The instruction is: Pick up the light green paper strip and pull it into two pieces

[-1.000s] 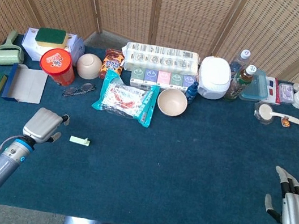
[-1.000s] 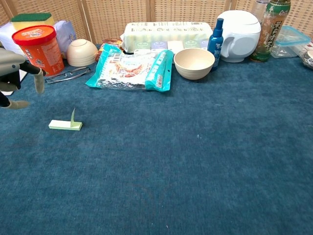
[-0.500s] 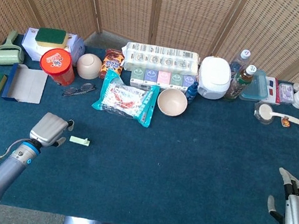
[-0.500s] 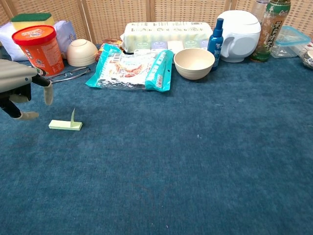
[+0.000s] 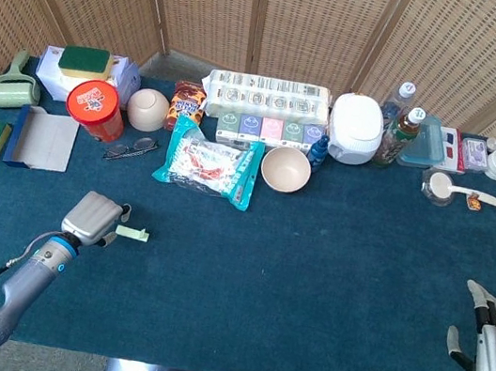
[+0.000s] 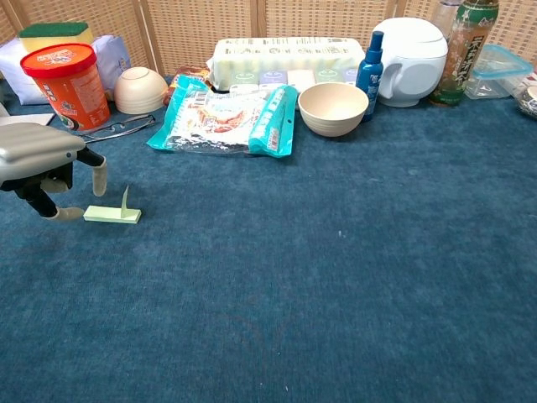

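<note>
The flat light green paper strip [image 6: 112,215], one end folded upright, lies on the napped blue cloth table [image 5: 314,244] just beside the left hand [image 6: 42,159], whose spread fingers hold nothing. Only the head view shows the right hand [image 5: 490,347], fingers apart and empty, at the table's near right corner. The cream bowl [image 6: 333,107] behind appears empty.

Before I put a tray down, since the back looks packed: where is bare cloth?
Free: the wide blue stretch in front of the snack bag and bowl, running right from the paper strip. Crowded: the whole back row. The left robot hand sits beside the strip.
</note>
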You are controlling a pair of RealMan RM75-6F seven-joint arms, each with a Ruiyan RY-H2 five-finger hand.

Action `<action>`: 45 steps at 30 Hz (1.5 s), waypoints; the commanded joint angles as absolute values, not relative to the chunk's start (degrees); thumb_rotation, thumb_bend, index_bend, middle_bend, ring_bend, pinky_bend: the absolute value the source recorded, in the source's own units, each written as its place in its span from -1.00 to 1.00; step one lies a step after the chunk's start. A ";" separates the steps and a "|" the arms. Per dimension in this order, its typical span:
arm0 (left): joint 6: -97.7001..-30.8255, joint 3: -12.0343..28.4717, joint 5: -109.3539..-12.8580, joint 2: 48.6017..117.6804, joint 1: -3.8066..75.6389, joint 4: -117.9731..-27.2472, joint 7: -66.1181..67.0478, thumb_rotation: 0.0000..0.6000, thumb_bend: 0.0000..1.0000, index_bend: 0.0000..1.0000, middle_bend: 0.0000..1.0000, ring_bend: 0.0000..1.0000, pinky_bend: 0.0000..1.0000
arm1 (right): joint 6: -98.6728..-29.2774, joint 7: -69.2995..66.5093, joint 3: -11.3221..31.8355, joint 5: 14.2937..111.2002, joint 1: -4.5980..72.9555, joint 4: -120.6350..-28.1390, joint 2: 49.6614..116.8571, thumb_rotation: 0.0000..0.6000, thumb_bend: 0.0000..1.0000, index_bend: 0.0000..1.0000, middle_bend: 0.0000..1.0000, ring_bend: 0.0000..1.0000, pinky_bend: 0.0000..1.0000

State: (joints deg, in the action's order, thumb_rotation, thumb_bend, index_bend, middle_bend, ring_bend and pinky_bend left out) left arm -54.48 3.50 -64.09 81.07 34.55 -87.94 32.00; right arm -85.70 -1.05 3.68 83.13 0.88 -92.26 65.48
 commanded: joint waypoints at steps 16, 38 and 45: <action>-54.34 2.69 -62.41 82.66 35.76 -86.79 33.01 1.00 -0.42 -0.16 1.00 1.00 1.00 | -86.03 -1.65 3.69 82.94 0.40 -91.76 65.48 1.00 -0.06 -0.86 -0.63 -0.68 -0.52; -54.47 2.02 -58.33 83.47 37.04 -87.06 36.12 1.00 -0.42 -0.16 1.00 1.00 1.00 | -86.43 -2.62 3.82 82.62 -0.20 -91.28 65.39 1.00 -0.06 -0.86 -0.63 -0.68 -0.52; -54.90 2.02 -56.66 83.74 37.49 -87.38 37.43 1.00 -0.42 -0.12 1.00 1.00 1.00 | -86.77 -2.89 4.09 82.67 -0.28 -91.36 65.29 1.00 -0.06 -0.86 -0.63 -0.68 -0.52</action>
State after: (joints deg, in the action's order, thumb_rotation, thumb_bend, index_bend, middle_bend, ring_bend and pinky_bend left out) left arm -54.84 2.01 -56.72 83.70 37.45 -87.34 37.37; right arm -86.77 -2.89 4.09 82.67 -0.28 -91.35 65.29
